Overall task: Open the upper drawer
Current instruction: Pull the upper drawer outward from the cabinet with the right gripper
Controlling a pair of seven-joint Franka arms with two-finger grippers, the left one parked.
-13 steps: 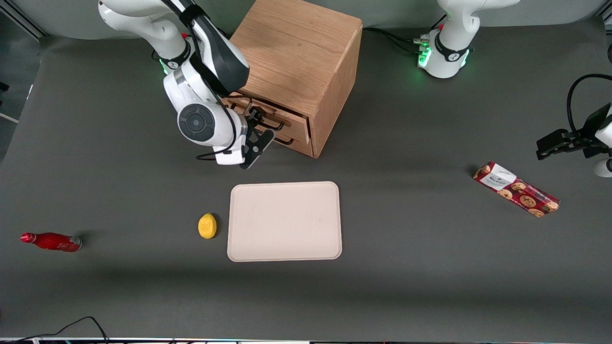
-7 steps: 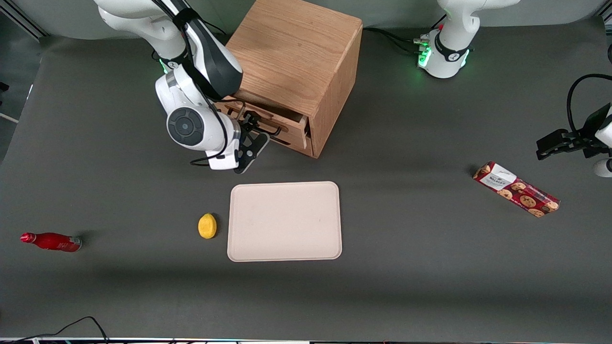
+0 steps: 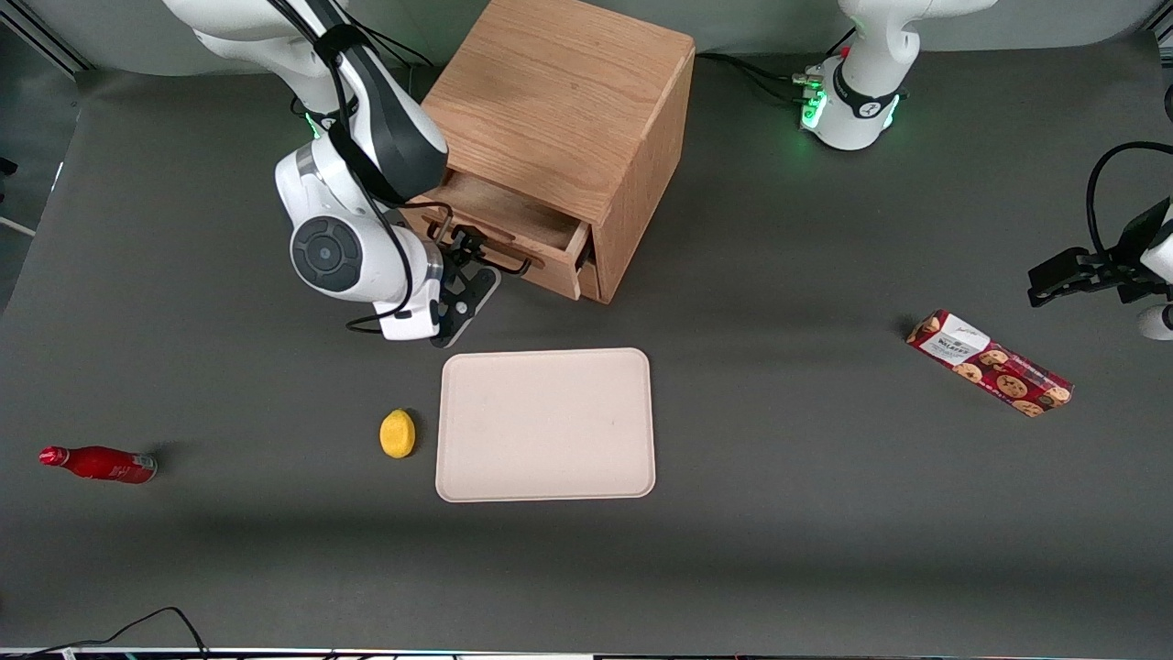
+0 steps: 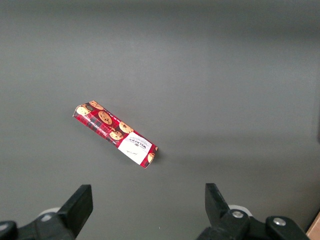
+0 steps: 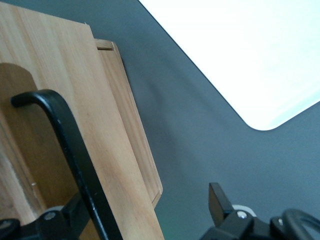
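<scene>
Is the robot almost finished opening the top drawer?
Partly. The top drawer already sticks out of the wooden cabinet, so you can see its bare wooden floor. The robot's hand is at the drawer's black handle, in front of the cabinet. What's left is sliding the drawer out the rest of the way.

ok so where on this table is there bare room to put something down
Bare grey mat lies between the beige rectangular tray and the red cookie packet, and between the yellow lemon and the red bottle. It is crowded in front of the oak cabinet, where the pincer is at the upper drawer handle.
</scene>
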